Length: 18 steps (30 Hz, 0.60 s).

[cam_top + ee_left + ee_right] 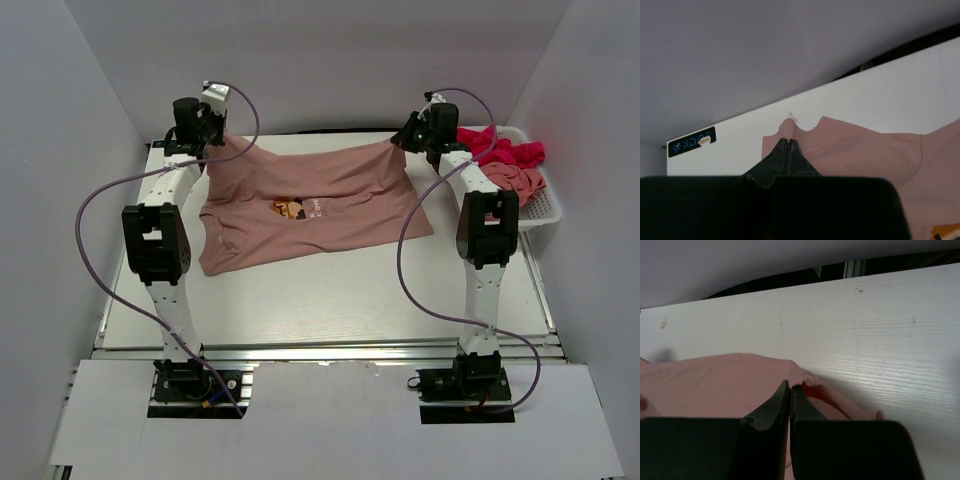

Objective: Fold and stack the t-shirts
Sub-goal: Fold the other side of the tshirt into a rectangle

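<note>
Pink t-shirt [310,215] stretched across upper centre; left pincer [788,144] pinching sleeve, right pincer [790,389] pinching hem corner. Risk: shallow grip slips, cloth drops, fold skews.

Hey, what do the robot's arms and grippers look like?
The left arm and right arm have white links and black joint housings. A purple cable loops along each. The left gripper and right gripper are black with two tapered fingers.

counter [330,290]: white, faint wood grain
basket [545,208]: white mesh, just right of the right hand [398,143], at the counter's edge
sticker [691,142]: black, blue letters, left of the left hand [789,142]
</note>
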Motion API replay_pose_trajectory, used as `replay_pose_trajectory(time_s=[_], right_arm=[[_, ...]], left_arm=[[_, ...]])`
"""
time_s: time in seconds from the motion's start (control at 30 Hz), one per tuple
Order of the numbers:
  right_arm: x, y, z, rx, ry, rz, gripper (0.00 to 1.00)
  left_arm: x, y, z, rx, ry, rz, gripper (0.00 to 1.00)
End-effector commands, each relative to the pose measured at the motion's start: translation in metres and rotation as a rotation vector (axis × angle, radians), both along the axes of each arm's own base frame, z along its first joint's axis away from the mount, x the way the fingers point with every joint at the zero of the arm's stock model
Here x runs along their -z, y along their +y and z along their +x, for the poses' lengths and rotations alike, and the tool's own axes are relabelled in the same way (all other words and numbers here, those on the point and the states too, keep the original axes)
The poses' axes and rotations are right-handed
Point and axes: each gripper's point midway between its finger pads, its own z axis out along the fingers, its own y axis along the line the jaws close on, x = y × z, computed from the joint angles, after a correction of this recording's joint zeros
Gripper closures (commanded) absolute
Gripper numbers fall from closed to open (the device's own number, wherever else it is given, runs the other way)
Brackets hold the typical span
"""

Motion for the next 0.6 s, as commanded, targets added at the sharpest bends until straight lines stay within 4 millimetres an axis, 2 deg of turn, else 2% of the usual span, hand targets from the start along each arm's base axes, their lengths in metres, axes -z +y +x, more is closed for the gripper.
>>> replay_pose_trajectory(time_s=[0.0, 0.13, 0.27, 0.3, 0.33, 0.4, 0.57], right_arm=[[-0.025, -0.018, 0.018, 0.034, -0.109, -0.012, 1.0], [-0.016, -0.027, 0.028, 0.037, -0.104, -0.011, 1.0], [-0.002, -0.028, 0.036, 0.038, -0.085, 0.004, 1.0], [0.008, -0.028, 0.037, 0.034, -0.072, 0.007, 1.0], [0.004, -0.027, 0.04, 0.027, -0.082, 0.011, 1.0], [0.012, -0.025, 0.042, 0.018, -0.068, 0.015, 1.0], [0.022, -0.018, 0.036, -0.014, -0.049, 0.033, 1.0]], left_arm=[[-0.03, 0.013, 0.02, -0.054, -0.095, 0.027, 1.0], [-0.022, 0.012, 0.033, -0.059, -0.098, 0.01, 1.0], [-0.001, 0.007, 0.042, -0.047, -0.069, -0.027, 1.0], [0.008, 0.006, 0.047, -0.044, -0.058, -0.028, 1.0], [0.013, 0.007, 0.048, -0.046, -0.051, -0.024, 1.0], [0.022, 0.007, 0.053, -0.046, -0.04, -0.027, 1.0], [0.025, 0.003, 0.052, -0.028, -0.026, -0.041, 1.0]])
